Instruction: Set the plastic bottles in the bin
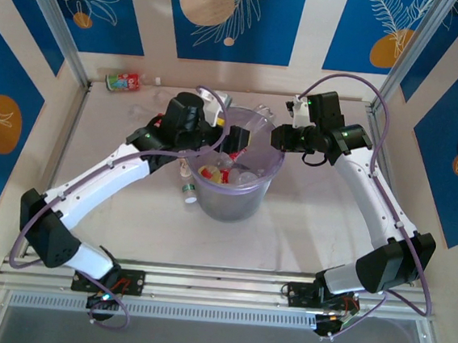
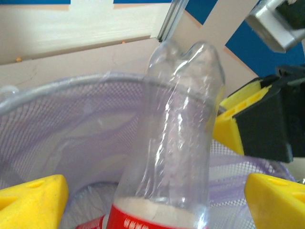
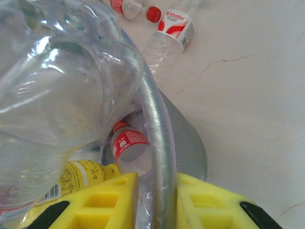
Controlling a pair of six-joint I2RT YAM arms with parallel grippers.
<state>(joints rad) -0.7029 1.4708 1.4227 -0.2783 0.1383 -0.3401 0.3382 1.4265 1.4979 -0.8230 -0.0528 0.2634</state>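
Bottles [image 1: 227, 170] are judged empty, very light and thin-walled. The walls will dent under pressure and the smooth plastic may slip. Take hold across the labelled waist or at the neck, closing moderately.

Location: several lie in the bin [image 1: 271, 175] at mid-table. One with a red-and-green label [image 1: 124, 82] lies at the far left corner, and a small one [image 1: 187, 182] sits just beside the bin's left wall.

Left gripper [image 2: 156, 195]: spread wide over the bin. A red-labelled bottle [image 2: 176, 143] stands base-up between the fingers with a gap on each side, so it is judged unclamped.

Right gripper [image 3: 157, 195]: narrow, closed astride the bin's rim.

Writing: a red-and-white label on a table bottle [image 3: 174, 31] reads roughly "sahaha", though this is uncertain. The print on a yellow label [image 3: 86, 174] inside the bin is illegible.
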